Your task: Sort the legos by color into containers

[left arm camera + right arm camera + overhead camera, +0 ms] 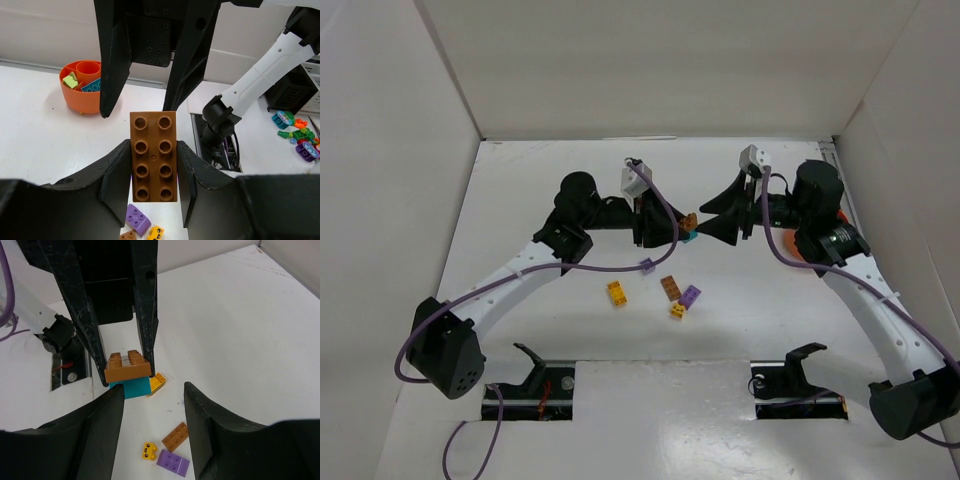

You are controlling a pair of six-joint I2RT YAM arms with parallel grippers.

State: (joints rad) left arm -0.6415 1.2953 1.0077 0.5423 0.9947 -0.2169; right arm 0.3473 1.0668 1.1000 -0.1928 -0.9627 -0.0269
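Left pincer [126, 372]: closed on the brown brick [153, 156], a 2x4. Its pads lie flat on the 2 long sides and the studs face the wrist camera. A teal brick [131, 388] appears clipped under the brown one, at frame centre in the right wrist view. The pair is lifted off the desk [770, 330], not touching it.

Right pincer [153, 387]: partly open, holding nothing, facing the stack from just beside it.

Orange bowl [80, 100]: upper left of the left wrist view, well apart from the stack. Pale green and teal pieces lie inside.

Purple brick [173, 462] and 2 others lie loose at the bottom of the right wrist view.

Handling, judged: the bricks are light, rigid and glossy, so apt to slip or twist under a shallow grip. The stud joint is probably tight. Separating the 2 likely calls for the right pincer to take the teal one by its flat side walls while the left holds the brown.
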